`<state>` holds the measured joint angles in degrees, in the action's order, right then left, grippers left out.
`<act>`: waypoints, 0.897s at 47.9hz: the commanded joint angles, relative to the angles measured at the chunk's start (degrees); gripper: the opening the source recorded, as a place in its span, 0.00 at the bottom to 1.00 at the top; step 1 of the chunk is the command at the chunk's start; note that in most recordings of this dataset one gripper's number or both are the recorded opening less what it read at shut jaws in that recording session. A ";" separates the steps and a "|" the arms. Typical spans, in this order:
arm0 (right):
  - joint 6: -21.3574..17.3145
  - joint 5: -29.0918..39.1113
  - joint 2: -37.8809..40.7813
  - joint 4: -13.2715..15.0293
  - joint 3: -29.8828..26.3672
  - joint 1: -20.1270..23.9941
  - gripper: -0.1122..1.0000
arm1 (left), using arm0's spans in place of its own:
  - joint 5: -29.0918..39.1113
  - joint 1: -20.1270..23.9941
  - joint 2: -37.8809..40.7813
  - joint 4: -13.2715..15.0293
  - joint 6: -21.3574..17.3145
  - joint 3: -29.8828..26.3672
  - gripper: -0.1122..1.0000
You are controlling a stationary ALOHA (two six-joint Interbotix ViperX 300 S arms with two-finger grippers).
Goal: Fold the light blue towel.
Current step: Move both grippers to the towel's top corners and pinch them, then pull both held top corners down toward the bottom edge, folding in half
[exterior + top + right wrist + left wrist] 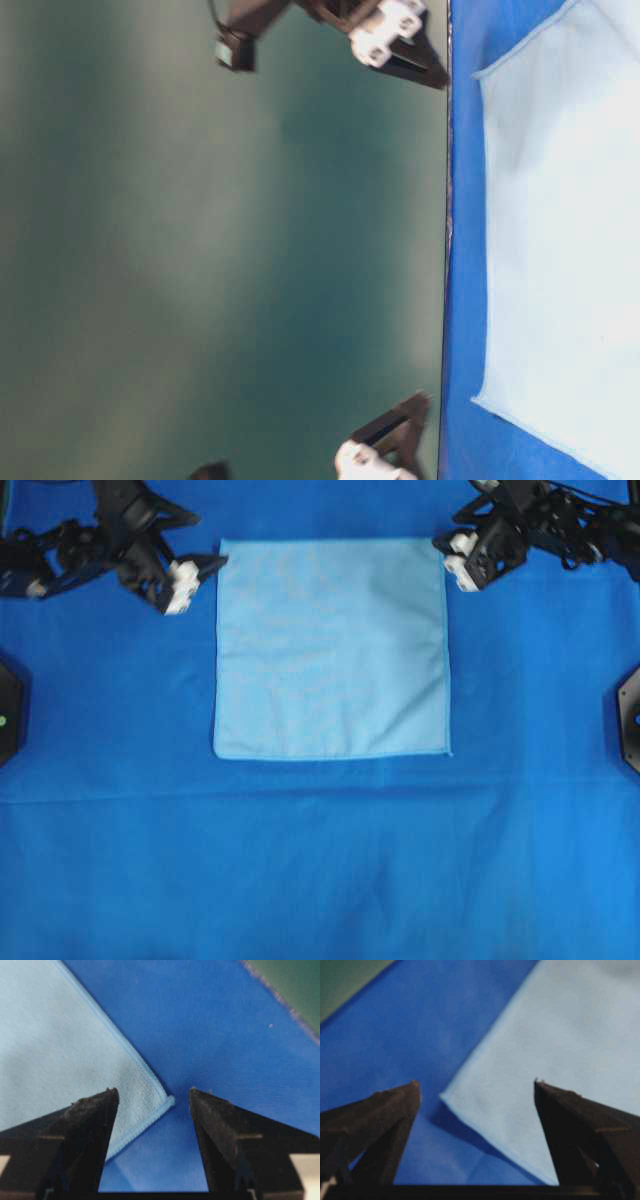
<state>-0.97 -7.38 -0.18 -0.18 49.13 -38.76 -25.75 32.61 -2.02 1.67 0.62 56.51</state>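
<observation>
Both end effectors, left [477,1082] and right [154,1091], jaws apart, over light blue towel [330,645] corners.

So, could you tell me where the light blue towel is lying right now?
In the overhead view the light blue towel lies flat, upper centre on the blue table covering, with the left gripper and right gripper beside its top corners.

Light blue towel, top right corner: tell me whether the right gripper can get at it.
Probably yes. The right gripper is open, the light blue towel corner lies flat between its fingers, and nothing stands between.
</observation>
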 commanded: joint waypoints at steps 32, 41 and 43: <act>0.62 -3.78 8.00 0.88 -2.02 -2.37 0.11 | -2.29 1.67 12.48 0.00 -1.23 -4.13 0.43; 0.44 -3.78 7.91 0.79 -1.76 -2.20 0.11 | -1.85 1.49 12.39 0.00 -1.32 -4.13 0.11; 0.44 -3.78 7.82 0.79 -1.76 -2.11 0.11 | -1.76 1.49 12.39 -0.09 -1.32 -4.13 0.11</act>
<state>-0.44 -11.16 8.53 0.70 47.64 -40.78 -27.60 34.19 10.99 1.67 -0.62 52.91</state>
